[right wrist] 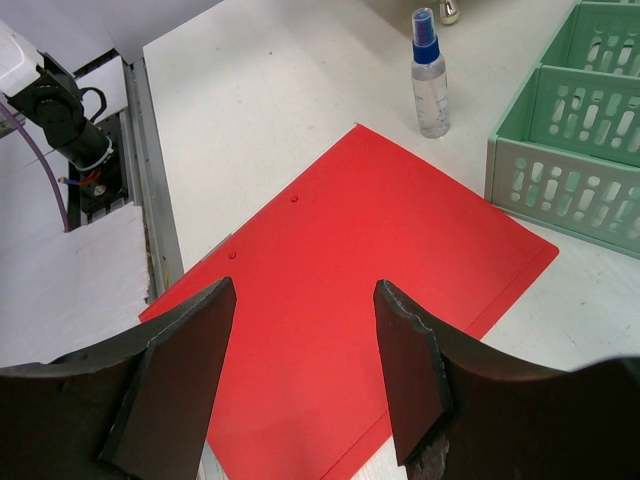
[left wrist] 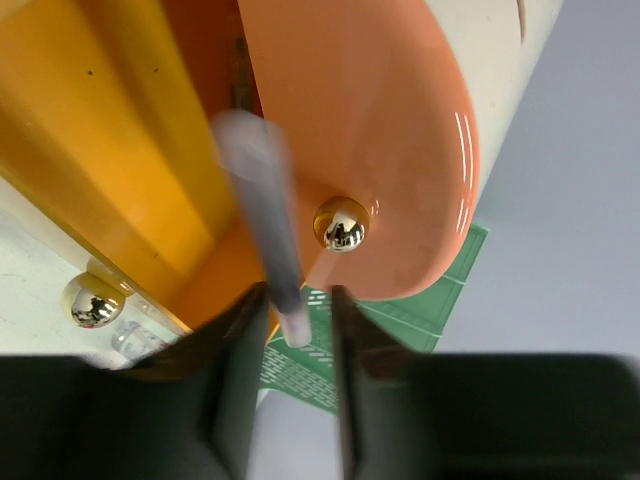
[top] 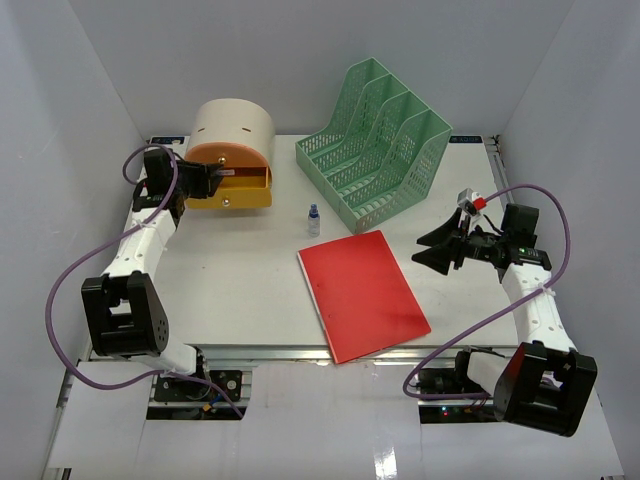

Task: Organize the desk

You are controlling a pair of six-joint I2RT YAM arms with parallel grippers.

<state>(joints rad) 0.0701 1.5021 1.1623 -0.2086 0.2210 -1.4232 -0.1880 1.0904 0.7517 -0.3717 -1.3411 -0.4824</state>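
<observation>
looking early days: left gripper [left wrist: 295, 300] parted round a blurry pen [left wrist: 262, 200] at the open drawer [left wrist: 100, 150], right gripper [right wrist: 305, 290] spread empty over the red folder [top: 362, 293], spray bottle [top: 313, 220] loose on the desk [top: 230, 290].

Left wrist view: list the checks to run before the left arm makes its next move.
1. Yellow drawer pulled out: ok.
2. Left gripper open: ok, a gap shows beside the pen.
3. Pen inside the drawer: not ok; its near end sits between the fingers, its far end points toward the drawer opening.
4. Right gripper open and empty: ok, above the red folder.
5. Spray bottle upright on the desk, apart from both arms: ok.
6. Green file rack slots free: ok, they look empty.
</observation>
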